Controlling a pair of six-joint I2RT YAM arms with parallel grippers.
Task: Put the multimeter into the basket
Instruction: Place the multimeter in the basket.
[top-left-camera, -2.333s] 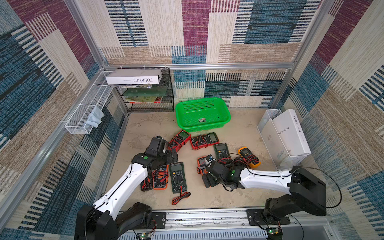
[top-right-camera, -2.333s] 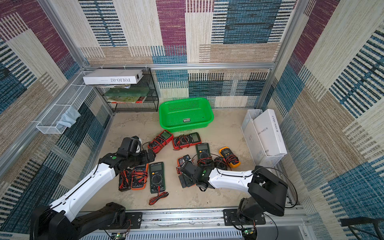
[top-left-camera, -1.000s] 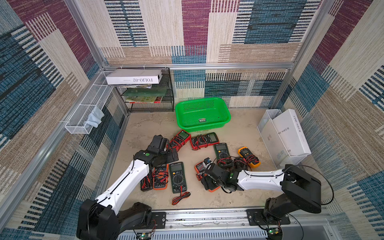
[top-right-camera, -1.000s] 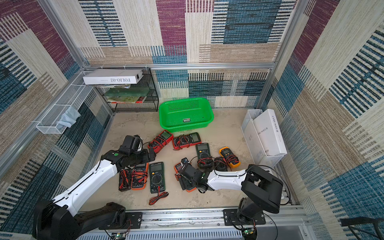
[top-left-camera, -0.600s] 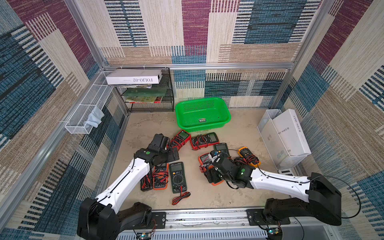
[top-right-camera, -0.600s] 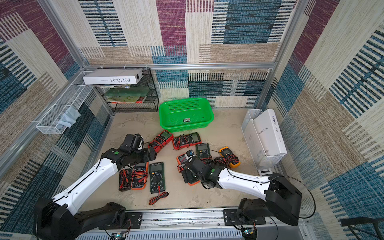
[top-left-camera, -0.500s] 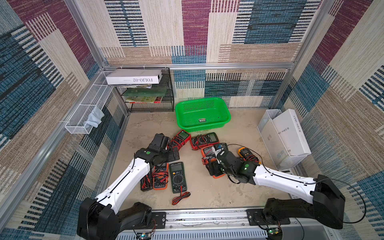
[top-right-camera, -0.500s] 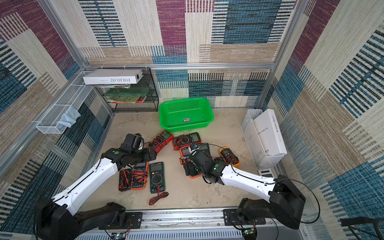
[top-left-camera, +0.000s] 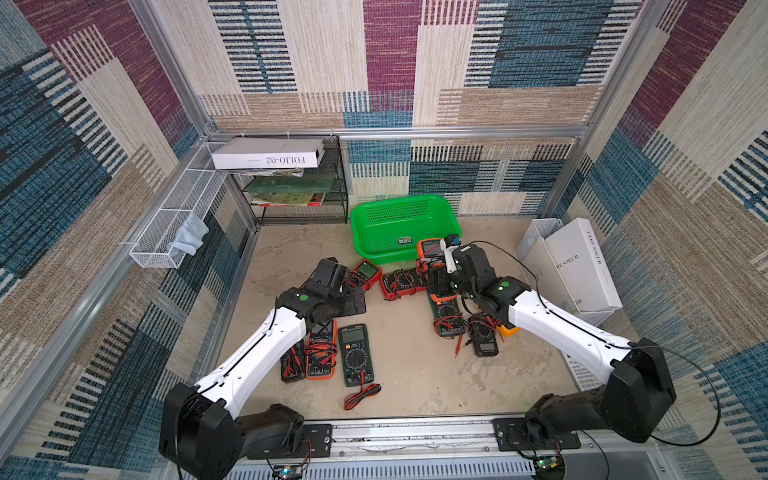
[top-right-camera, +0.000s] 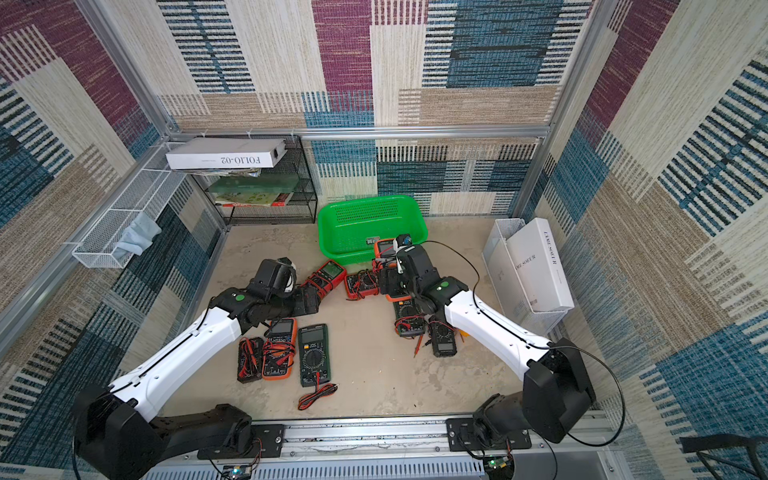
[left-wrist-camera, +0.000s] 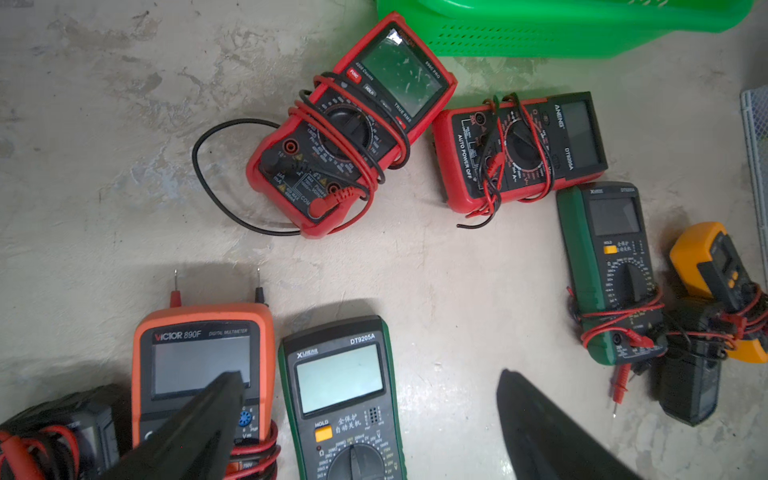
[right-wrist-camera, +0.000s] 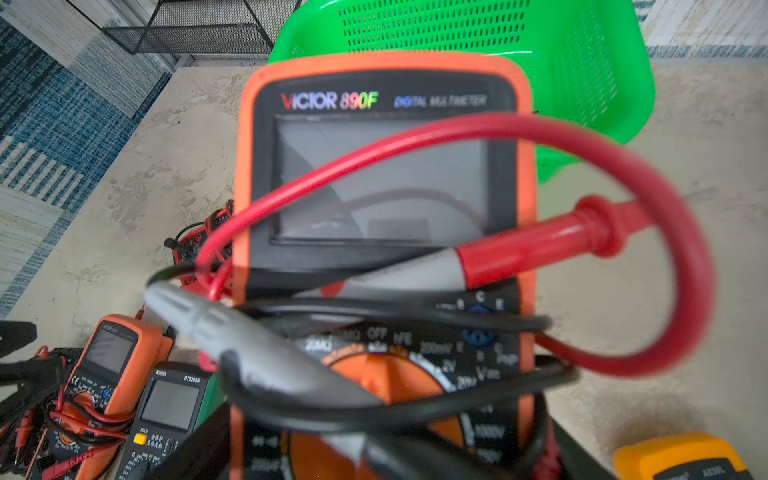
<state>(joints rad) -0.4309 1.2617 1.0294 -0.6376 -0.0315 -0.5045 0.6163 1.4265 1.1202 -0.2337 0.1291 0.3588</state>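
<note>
Carrying: the right gripper is clamped on the orange multimeter, jaws closed on its lower half (the dial end), with the screen end pointing away from the arm.
Multimeter: up off the floor, face toward the wrist camera; a red lead loops loose over the screen and a black lead is wrapped across the dial.
Basket: the green basket sits by the back wall. In both top views the multimeter's screen end overlaps the near rim at the robot's right-hand corner. It's not down inside.
Left gripper: the left gripper is spread wide with nothing in it, hanging low over an orange meter and a green meter.
Floor: a red meter lies wound in its leads, a second red meter is just beside it, and a yellow meter lies further off.
Edges: a black rack stands beside the basket, and a white box is by the right arm.
</note>
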